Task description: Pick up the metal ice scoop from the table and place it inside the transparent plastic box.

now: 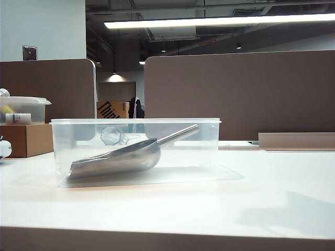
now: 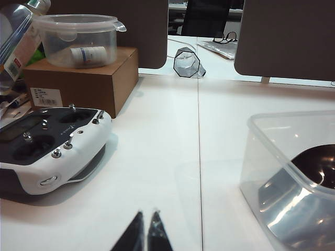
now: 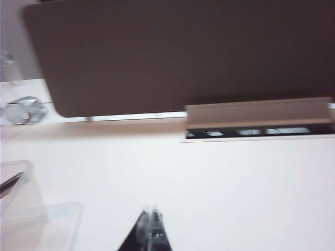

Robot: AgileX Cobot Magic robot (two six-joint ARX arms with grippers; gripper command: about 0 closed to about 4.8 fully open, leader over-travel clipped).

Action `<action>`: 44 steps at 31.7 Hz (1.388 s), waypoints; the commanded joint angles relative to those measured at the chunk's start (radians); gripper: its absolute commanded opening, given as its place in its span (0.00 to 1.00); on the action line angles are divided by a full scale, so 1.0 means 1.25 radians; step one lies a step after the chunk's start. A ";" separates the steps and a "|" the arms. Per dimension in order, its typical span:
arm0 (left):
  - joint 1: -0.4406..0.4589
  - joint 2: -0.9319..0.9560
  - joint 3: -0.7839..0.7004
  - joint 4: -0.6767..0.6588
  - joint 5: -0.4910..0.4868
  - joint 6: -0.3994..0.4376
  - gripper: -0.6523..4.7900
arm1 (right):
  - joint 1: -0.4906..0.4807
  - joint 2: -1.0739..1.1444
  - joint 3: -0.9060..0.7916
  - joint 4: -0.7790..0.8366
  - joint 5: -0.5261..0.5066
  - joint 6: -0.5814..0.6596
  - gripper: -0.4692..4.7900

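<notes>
The metal ice scoop [image 1: 118, 159] lies inside the transparent plastic box [image 1: 136, 121] on the table [image 1: 251, 193], its thin handle [image 1: 178, 134] leaning up toward the box's right rim. In the left wrist view a corner of the box [image 2: 272, 151] shows the scoop's bowl [image 2: 309, 178] through the wall. The left gripper [image 2: 147, 213] is shut and empty, low over the table beside the box. The right gripper [image 3: 149, 211] is shut and empty over bare table, with the box's corner [image 3: 31, 219] and the handle tip [image 3: 10, 184] off to one side. Neither gripper appears in the exterior view.
A white remote controller [image 2: 52, 149] lies near the left gripper. Behind it a brown cardboard box [image 2: 84, 81] carries a small lidded container [image 2: 78, 39]. A faceted glass [image 2: 187, 63] lies at the table's back. Brown partition panels [image 1: 241, 94] stand behind, with a cardboard strip [image 3: 259, 112].
</notes>
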 commanded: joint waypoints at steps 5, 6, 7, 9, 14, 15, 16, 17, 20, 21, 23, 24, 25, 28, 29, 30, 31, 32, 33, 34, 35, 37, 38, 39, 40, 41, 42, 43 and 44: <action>0.000 0.000 0.000 0.006 0.001 0.000 0.16 | -0.060 -0.065 -0.049 0.021 -0.048 0.005 0.09; 0.000 0.000 0.000 0.006 0.001 0.000 0.16 | -0.063 -0.075 -0.058 0.023 -0.048 0.005 0.09; 0.000 0.000 0.000 0.006 0.001 0.000 0.16 | -0.067 -0.087 -0.068 0.024 -0.049 0.005 0.09; 0.000 0.000 0.000 0.006 0.001 0.000 0.16 | -0.074 -0.106 -0.084 0.024 -0.051 0.006 0.09; 0.000 0.000 0.000 0.006 0.001 0.000 0.16 | -0.080 -0.125 -0.097 0.011 -0.063 0.005 0.09; 0.000 0.000 0.000 0.006 0.001 0.000 0.16 | -0.080 -0.125 -0.097 0.007 -0.063 0.005 0.09; 0.000 0.000 0.000 0.006 0.001 0.000 0.16 | -0.080 -0.125 -0.097 0.006 -0.063 0.005 0.09; 0.000 0.000 0.000 0.006 0.001 0.000 0.16 | -0.080 -0.125 -0.097 0.005 -0.063 0.005 0.09; 0.000 0.000 0.000 0.006 0.001 0.000 0.16 | -0.078 -0.125 -0.097 -0.003 -0.063 0.001 0.09; 0.000 0.000 0.000 0.006 0.001 0.000 0.16 | -0.078 -0.125 -0.097 -0.010 -0.062 0.000 0.09; 0.000 0.000 0.000 0.006 0.001 0.000 0.16 | -0.078 -0.125 -0.097 -0.029 -0.061 -0.002 0.09; 0.000 0.000 0.000 0.006 0.001 0.000 0.16 | -0.078 -0.125 -0.097 -0.038 -0.061 -0.002 0.09; 0.000 0.000 0.000 0.006 0.001 0.000 0.16 | -0.078 -0.125 -0.097 -0.048 -0.061 -0.002 0.09; 0.000 0.000 0.000 0.006 0.001 0.000 0.16 | -0.077 -0.125 -0.097 -0.056 -0.061 -0.002 0.09; 0.000 0.000 0.000 0.006 0.001 0.000 0.16 | -0.077 -0.125 -0.097 -0.055 -0.061 -0.002 0.09; 0.000 0.000 0.000 0.006 0.001 0.000 0.16 | -0.077 -0.125 -0.097 -0.052 -0.061 -0.002 0.09; 0.000 0.000 0.000 0.006 0.001 0.000 0.16 | -0.077 -0.125 -0.097 -0.052 -0.061 -0.002 0.09; 0.000 0.000 0.000 0.006 0.001 0.000 0.16 | -0.077 -0.125 -0.097 -0.052 -0.060 -0.002 0.09; 0.000 0.001 0.000 0.006 0.001 0.000 0.16 | -0.077 -0.125 -0.097 -0.053 -0.061 -0.002 0.09; 0.000 0.000 0.000 0.006 0.001 0.000 0.16 | -0.077 -0.125 -0.097 -0.055 -0.061 -0.002 0.09; 0.000 0.000 0.000 0.006 0.001 0.000 0.16 | -0.077 -0.125 -0.097 -0.055 -0.061 -0.002 0.09; 0.000 0.000 0.000 0.006 0.001 0.000 0.16 | -0.077 -0.125 -0.097 -0.055 -0.061 -0.002 0.09; 0.000 0.000 0.000 0.006 0.001 0.000 0.16 | -0.077 -0.125 -0.097 -0.055 -0.061 -0.002 0.09; 0.000 0.000 0.000 0.006 0.001 0.000 0.16 | -0.077 -0.125 -0.097 -0.055 -0.061 -0.002 0.09; 0.000 0.000 0.000 0.006 0.001 0.000 0.16 | -0.077 -0.125 -0.097 -0.055 -0.061 -0.002 0.09; 0.000 0.000 0.000 0.006 0.001 0.000 0.16 | -0.077 -0.125 -0.097 -0.055 -0.061 -0.002 0.09; 0.000 0.000 0.000 0.006 0.001 0.000 0.16 | -0.077 -0.125 -0.097 -0.055 -0.061 -0.002 0.09; 0.000 0.000 0.000 0.006 0.001 0.000 0.16 | -0.077 -0.125 -0.097 -0.055 -0.061 -0.002 0.09; 0.000 0.000 0.000 0.006 0.001 0.000 0.16 | -0.077 -0.125 -0.097 -0.055 -0.061 -0.002 0.09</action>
